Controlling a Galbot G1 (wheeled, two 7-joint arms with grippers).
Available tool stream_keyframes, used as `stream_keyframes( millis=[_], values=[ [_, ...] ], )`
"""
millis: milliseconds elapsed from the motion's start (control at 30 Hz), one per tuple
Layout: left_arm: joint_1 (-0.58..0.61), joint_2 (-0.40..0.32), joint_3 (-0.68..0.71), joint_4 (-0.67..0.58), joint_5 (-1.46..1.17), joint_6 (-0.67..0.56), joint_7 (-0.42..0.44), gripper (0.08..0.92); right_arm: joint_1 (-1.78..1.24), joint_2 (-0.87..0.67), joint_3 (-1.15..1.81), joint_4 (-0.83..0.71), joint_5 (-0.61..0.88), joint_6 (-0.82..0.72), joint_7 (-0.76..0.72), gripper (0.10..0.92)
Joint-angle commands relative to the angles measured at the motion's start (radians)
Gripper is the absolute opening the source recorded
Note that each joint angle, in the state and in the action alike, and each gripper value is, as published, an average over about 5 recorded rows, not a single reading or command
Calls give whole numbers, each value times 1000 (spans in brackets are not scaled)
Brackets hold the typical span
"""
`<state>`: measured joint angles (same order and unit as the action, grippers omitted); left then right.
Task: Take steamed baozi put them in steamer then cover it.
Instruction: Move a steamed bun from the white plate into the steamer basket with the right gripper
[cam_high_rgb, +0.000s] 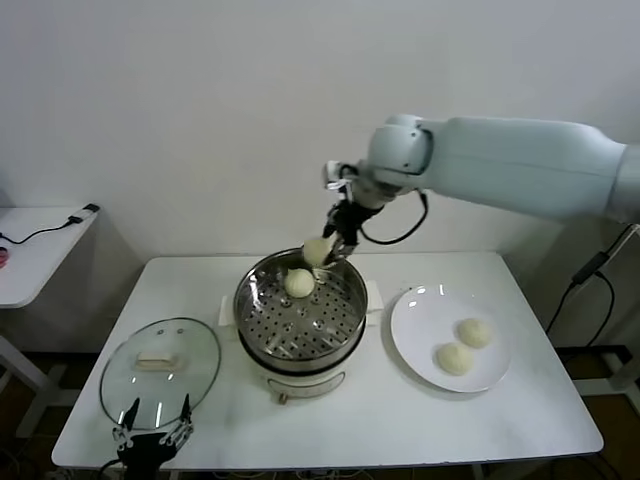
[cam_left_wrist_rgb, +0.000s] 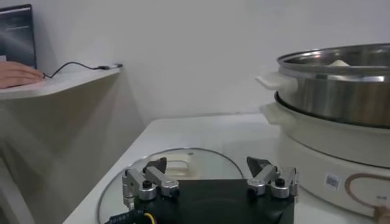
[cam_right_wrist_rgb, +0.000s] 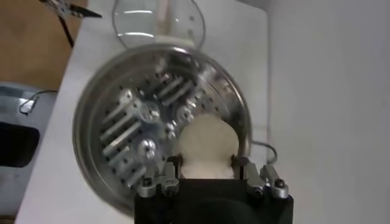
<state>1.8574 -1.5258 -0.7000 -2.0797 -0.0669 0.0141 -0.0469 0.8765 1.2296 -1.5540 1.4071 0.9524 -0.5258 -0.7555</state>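
White table, pale wall behind. Right gripper clamped on baozi, directly above steamer far rim, tray just below. Left gripper spread wide, parked well apart.

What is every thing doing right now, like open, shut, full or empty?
Steamer: uncovered, one bun on its tray.
Bun in steamer: lying loose on the tray.
Held bun: between the right gripper's fingers, over the steamer's far rim.
Right gripper: shut on the held bun.
Left gripper: open, empty, above the lid.
Glass lid: off, flat on the table.
Plate: holds two buns.
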Motion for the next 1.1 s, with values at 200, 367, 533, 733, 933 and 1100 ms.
stream_keyframes(
  millis=[200, 367, 533, 733, 933, 1100],
  values=[
    [-3, -1, -4, 0, -4, 0, 1, 823, -178, 220, 3, -74, -11, -101, 141, 619],
    [-8, 0, -6, 7, -5, 2, 1, 823, -244, 249, 7, -126, -36, -114, 166, 643],
    [-8, 0, -6, 8, -6, 2, 1, 823, -294, 285, 13, -182, -60, -122, 187, 645],
    [-4, 1, -7, 6, -10, 2, 0, 823, -314, 301, 15, -210, -73, -124, 189, 677],
    [-1, 0, -7, -5, -10, 8, 3, 823, -204, 236, 7, -144, -56, -92, 118, 805],
    [3, -1, -2, -19, -7, 12, 5, 823, -8, 73, -69, -51, -56, 18, -23, 822]
  ],
)
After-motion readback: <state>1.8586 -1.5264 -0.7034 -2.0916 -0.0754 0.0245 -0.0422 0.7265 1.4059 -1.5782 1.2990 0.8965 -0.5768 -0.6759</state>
